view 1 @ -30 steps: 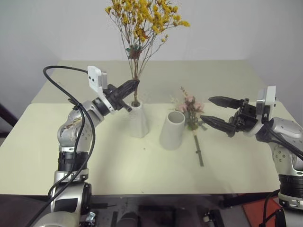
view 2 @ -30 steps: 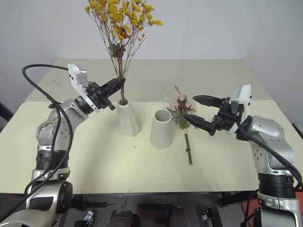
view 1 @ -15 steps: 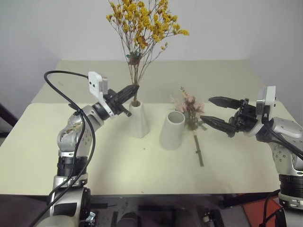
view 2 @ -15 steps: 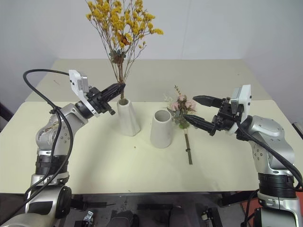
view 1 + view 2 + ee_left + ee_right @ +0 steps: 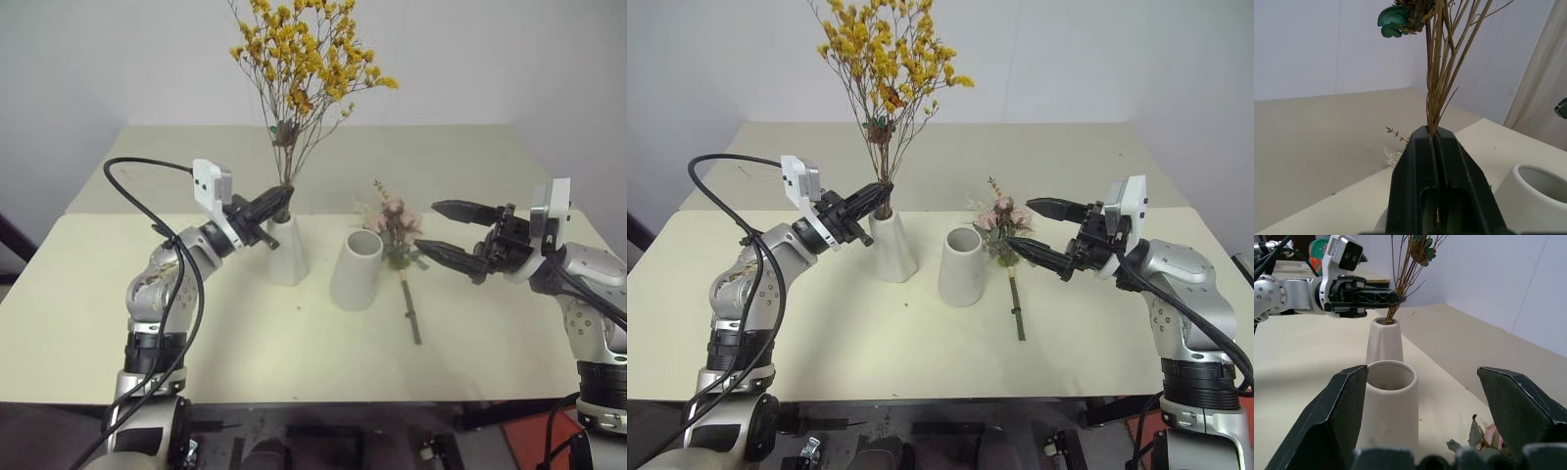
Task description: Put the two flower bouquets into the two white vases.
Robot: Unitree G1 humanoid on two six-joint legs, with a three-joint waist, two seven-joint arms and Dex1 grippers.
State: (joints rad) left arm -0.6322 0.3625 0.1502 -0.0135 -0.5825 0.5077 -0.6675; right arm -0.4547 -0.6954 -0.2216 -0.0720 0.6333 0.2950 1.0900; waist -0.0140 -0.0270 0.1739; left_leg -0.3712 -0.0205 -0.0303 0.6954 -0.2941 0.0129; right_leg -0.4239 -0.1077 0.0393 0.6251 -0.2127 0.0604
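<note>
The yellow flower bouquet [image 5: 309,59] stands upright with its thin brown stems [image 5: 1437,73] down in the mouth of the slim white vase [image 5: 284,250]. My left gripper [image 5: 284,199] is shut on those stems just above the vase's mouth. To its right stands the wider white vase [image 5: 355,269], with nothing in its round mouth. The pink bouquet [image 5: 395,227] lies flat on the table just right of that vase, stem toward me. My right gripper [image 5: 428,225] hovers open beside the pink blooms, a little above them and touching nothing.
The cream table [image 5: 294,352] has a seam running across behind the vases and a front edge close to me. A black cable [image 5: 147,166] loops above my left arm. A plain wall rises behind the table.
My left gripper has sunk a little with the yellow bouquet, so the stems sit deeper in the slim vase. The right arm has kept still.
</note>
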